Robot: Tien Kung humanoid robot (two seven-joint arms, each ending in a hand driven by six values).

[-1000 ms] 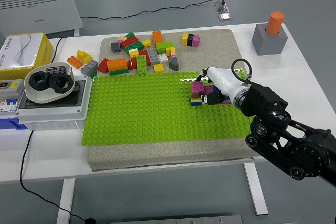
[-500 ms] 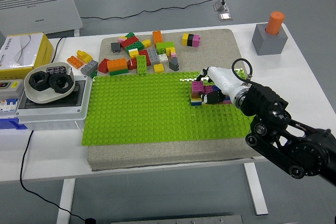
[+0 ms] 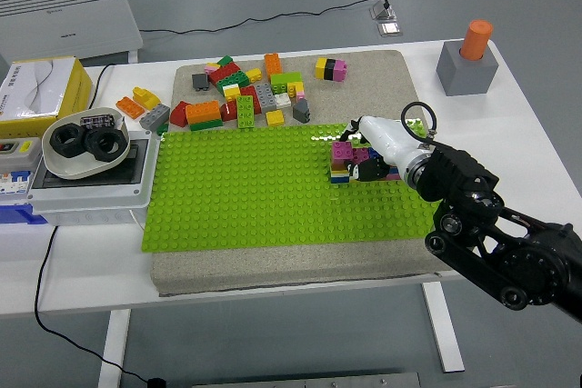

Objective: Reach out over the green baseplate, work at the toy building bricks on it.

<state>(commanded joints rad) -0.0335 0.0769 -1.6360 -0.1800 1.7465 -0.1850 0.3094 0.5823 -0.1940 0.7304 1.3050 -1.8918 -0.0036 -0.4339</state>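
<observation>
The right hand (image 3: 368, 154) is stretched out over the right part of the green baseplate (image 3: 245, 193). Its fingers are curled around a small stack of bricks (image 3: 343, 161) stuck on the plate. More loose bricks (image 3: 241, 97) are piled just past the far edge.

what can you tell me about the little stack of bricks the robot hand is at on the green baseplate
The brick stack is a short column of toy bricks that look like plastic, with a pink brick on top, darker and yellow layers beneath and a blue one at the bottom. It stands upright on the right part of the green baseplate, near its far edge. The right robot hand, white with dark fingers, is against its right side; the view does not show whether the fingers grip it. It stands apart from the loose bricks beyond the baseplate.
</observation>
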